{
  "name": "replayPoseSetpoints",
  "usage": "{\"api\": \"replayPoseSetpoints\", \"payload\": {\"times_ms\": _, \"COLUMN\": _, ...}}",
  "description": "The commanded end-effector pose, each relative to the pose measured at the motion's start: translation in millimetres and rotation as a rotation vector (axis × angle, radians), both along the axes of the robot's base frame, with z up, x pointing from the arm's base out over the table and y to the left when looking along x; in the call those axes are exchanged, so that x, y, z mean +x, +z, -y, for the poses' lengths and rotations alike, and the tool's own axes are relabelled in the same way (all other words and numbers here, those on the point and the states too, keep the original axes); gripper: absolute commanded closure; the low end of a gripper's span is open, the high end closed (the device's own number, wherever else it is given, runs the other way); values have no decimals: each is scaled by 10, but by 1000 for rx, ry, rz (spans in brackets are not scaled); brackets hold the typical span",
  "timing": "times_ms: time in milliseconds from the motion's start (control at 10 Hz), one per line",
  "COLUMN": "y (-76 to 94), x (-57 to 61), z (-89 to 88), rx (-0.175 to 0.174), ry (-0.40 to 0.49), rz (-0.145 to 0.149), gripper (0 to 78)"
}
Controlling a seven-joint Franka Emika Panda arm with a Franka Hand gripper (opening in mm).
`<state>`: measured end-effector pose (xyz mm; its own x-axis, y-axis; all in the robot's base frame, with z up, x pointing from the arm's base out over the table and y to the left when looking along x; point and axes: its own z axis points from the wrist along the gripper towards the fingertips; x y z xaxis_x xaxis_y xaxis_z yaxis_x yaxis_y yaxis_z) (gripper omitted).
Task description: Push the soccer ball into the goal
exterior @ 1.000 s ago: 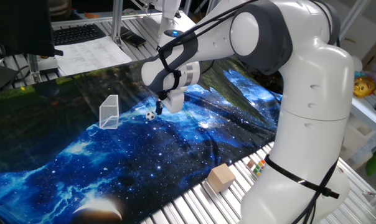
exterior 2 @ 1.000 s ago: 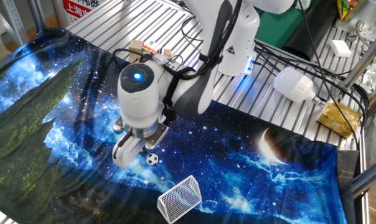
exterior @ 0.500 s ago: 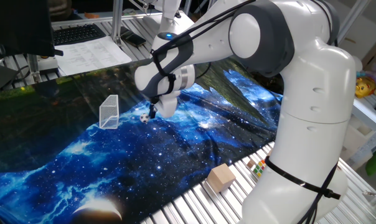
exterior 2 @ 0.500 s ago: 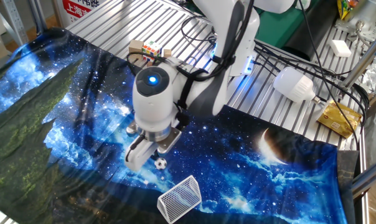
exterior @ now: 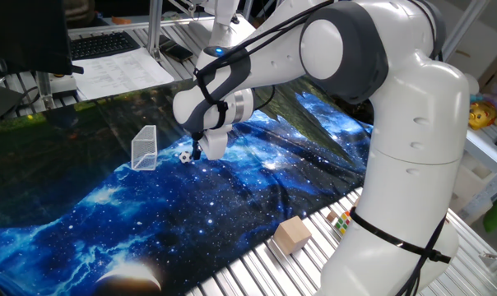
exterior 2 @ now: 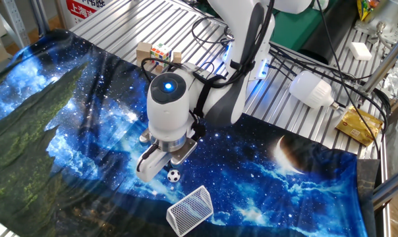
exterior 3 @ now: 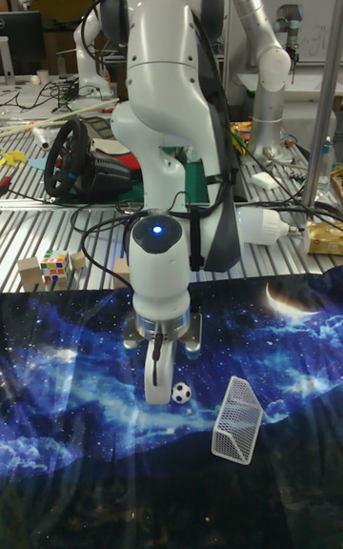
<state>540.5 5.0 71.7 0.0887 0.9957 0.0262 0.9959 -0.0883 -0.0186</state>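
A robotics lab — other robot arms (exterior 3: 250,10), monitors (exterior 3: 21,32) and cabling (exterior 2: 331,66) crowd slatted aluminium benches (exterior 2: 120,23).

- The white arm bends over from its base and reaches down to the worktop (exterior 2: 304,184).
- Its wrist points straight down, a blue light glowing on top.
- The hand (exterior 2: 154,168) (exterior: 206,148) (exterior 3: 157,382) hangs low, just above the worktop, with its fingers drawn close together, gripping nothing.
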Motion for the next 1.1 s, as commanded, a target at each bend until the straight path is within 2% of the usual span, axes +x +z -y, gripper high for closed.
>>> {"api": "replayPoseSetpoints", "payload": {"times_ms": 100, "y": 12, "x": 1, "z": -11, "rx": -1, "ry": 12, "rz": -8, "gripper": 776}}
{"api": "replayPoseSetpoints", "payload": {"times_ms": 500, "y": 11, "x": 3, "z": -9, "rx": -3, "ry": 22, "rz": -13, "gripper": 776}}
{"api": "replayPoseSetpoints", "payload": {"times_ms": 600, "y": 11, "x": 3, "z": -9, "rx": -28, "ry": 50, "rz": -13, "gripper": 776}}
{"api": "replayPoseSetpoints", "payload": {"times_ms": 800, "y": 11, "x": 3, "z": -9, "rx": -33, "ry": 108, "rz": -3, "gripper": 776}}
{"api": "replayPoseSetpoints", "payload": {"times_ms": 900, "y": 11, "x": 3, "z": -9, "rx": -33, "ry": 108, "rz": -3, "gripper": 776}}
{"api": "replayPoseSetpoints", "payload": {"times_ms": 1000, "y": 11, "x": 3, "z": -9, "rx": -57, "ry": 185, "rz": 4, "gripper": 776}}
{"api": "replayPoseSetpoints", "payload": {"times_ms": 1100, "y": 11, "x": 3, "z": -9, "rx": -65, "ry": 220, "rz": 9, "gripper": 776}}
